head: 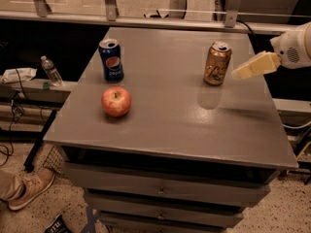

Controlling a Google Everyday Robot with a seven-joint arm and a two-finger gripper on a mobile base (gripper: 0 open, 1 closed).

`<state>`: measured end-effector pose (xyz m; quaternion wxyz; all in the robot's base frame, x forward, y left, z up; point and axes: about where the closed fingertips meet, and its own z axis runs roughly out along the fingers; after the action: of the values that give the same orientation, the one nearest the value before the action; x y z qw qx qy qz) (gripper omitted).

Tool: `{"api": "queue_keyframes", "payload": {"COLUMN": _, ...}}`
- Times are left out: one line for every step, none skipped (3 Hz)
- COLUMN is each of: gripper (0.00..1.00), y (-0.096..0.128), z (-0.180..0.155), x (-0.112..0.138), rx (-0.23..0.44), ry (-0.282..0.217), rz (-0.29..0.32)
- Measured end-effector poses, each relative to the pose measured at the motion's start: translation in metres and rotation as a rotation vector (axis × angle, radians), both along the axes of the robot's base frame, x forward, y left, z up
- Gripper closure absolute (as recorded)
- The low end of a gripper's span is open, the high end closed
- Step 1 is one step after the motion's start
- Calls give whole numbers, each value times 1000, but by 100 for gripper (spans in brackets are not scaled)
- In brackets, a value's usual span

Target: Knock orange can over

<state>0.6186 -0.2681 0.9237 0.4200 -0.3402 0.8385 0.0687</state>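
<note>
The orange can [217, 63] stands upright on the grey table [175, 125], toward the back right. It is golden-orange with a silver top and dark script. My gripper [239, 74] comes in from the right edge of the view, with cream fingers [255, 66] pointing left at the can. Its tip is just to the right of the can, at about mid-height, with a small gap between them.
A blue Pepsi can [111, 59] stands at the back left of the table. A red apple [116, 101] lies in front of it. A water bottle [50, 71] stands on a lower shelf to the left. A shoe [26, 191] shows on the floor at lower left.
</note>
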Motion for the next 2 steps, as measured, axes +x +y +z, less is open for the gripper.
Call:
{"api": "queue_keyframes", "payload": {"gripper": 0, "y": 17, "z": 2, "x": 18, "rx": 37, "ry": -22, "rz": 40}}
{"api": "queue_keyframes", "payload": {"gripper": 0, "y": 41, "z": 4, "x": 30, "rx": 52, "ry": -32, "rz": 107}}
